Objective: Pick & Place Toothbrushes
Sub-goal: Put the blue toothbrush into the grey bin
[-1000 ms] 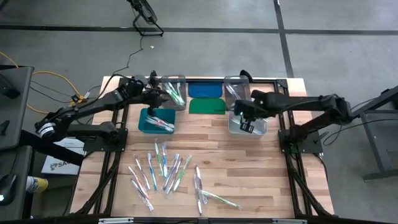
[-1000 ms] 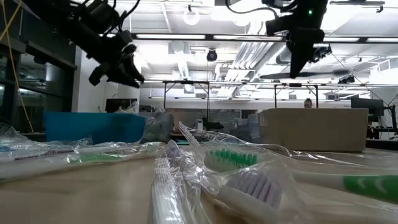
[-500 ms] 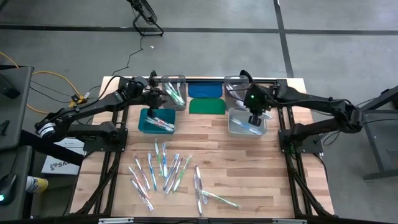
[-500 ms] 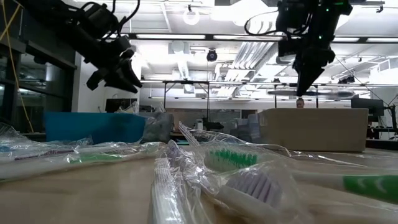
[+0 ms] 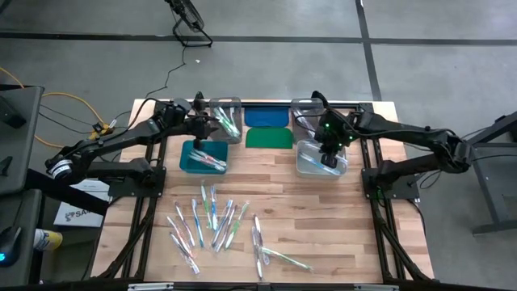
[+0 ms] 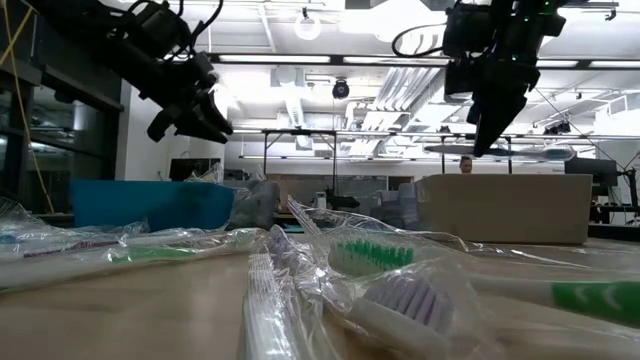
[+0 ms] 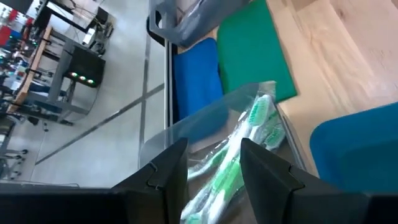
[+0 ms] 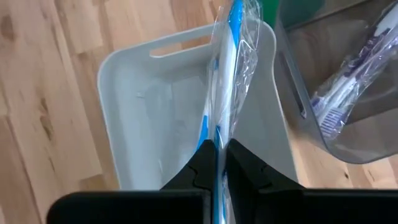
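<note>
Right pincer (image 8: 217, 163) pinches a wrapped blue toothbrush (image 8: 229, 74).

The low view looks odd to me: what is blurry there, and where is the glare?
Low view: the wrapped toothbrushes nearest the lens are soft and oversized, while the ceiling lights glare white behind the left gripper. Right wrist view: the plastic wrapper on the blue toothbrush catches shiny highlights above the white bin.
</note>
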Available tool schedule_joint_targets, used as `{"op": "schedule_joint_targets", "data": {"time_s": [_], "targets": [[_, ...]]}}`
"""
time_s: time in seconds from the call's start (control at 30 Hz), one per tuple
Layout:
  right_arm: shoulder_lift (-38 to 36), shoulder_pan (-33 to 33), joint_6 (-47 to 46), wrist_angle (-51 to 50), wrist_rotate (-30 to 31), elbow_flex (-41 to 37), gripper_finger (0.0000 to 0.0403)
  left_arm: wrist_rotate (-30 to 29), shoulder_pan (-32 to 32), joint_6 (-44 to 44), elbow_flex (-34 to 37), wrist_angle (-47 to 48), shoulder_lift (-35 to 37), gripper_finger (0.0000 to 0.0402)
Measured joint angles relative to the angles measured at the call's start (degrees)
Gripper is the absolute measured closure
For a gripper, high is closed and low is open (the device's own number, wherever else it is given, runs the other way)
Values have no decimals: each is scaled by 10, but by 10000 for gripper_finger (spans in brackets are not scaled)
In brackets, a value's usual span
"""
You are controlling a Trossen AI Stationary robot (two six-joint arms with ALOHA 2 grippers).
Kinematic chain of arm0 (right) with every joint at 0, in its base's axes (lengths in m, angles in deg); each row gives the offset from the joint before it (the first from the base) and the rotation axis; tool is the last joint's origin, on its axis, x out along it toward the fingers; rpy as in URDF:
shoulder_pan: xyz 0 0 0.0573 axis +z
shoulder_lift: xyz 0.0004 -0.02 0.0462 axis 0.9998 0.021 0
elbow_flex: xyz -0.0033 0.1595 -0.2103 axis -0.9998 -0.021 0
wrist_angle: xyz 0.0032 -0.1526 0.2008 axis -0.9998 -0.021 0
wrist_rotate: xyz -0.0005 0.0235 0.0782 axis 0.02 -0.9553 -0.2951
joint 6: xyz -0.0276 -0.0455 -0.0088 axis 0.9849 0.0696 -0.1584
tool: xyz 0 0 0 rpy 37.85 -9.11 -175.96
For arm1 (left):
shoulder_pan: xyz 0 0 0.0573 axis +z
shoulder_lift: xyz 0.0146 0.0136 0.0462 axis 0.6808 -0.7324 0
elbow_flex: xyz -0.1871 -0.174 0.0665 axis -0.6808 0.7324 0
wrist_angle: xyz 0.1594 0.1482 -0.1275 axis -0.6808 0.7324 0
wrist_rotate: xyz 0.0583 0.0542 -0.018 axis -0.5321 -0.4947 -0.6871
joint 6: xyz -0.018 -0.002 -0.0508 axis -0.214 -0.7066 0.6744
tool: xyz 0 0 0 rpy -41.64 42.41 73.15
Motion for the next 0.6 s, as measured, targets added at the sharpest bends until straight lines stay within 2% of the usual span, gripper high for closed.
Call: {"op": "schedule_joint_targets", "data": {"time_s": [0.6], "targets": [[58,3,1,10,13,0,390,-2,0,-5,0,-36,0,261]]}}
